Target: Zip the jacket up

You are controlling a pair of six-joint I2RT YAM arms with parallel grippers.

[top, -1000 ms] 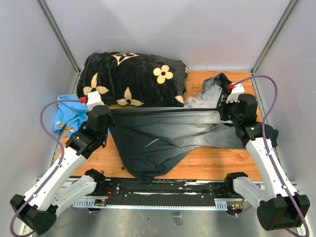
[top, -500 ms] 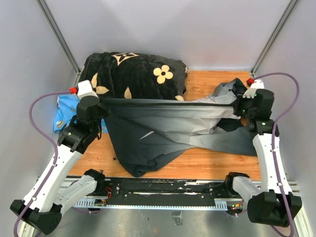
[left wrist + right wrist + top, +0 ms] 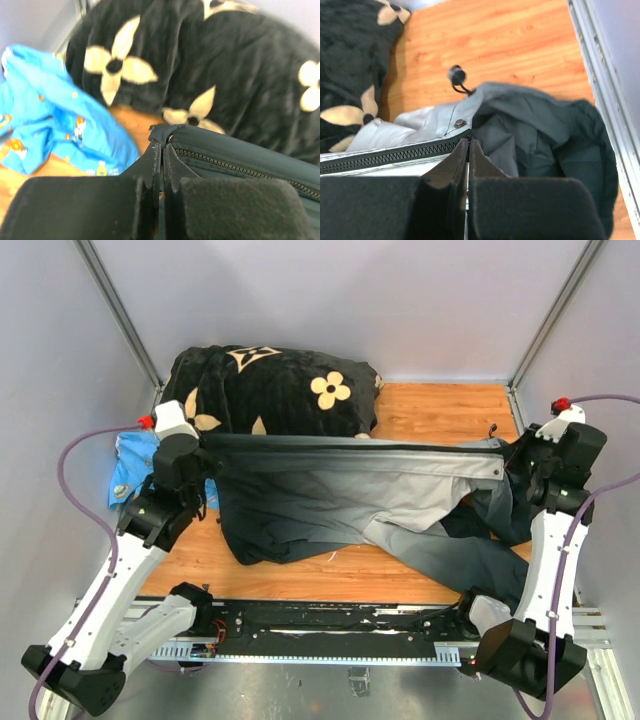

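The jacket [image 3: 340, 505], dark navy and light grey, is stretched across the table between both arms, its zipper edge [image 3: 360, 450] pulled taut in a line. My left gripper [image 3: 203, 445] is shut on the dark end of that edge [image 3: 172, 134]; its jaws pinch the cloth beside the zipper teeth [image 3: 240, 167]. On the right, my right gripper [image 3: 508, 468] is shut on the grey end, next to a snap button [image 3: 459, 122] and the zipper teeth [image 3: 390, 157]. The hood and a sleeve [image 3: 480, 540] hang down below the right gripper.
A black plush blanket [image 3: 270, 390] with cream flowers lies at the back left, just behind the stretched edge. A bright blue patterned cloth [image 3: 135, 465] sits at the left beside my left arm. Bare wood [image 3: 440, 410] shows at the back right; enclosure walls close both sides.
Both arms have moved apart, the right one far to the right, pulling the jacket's zipper edge out straight. The jacket's bulk has spread wider and shifted right.
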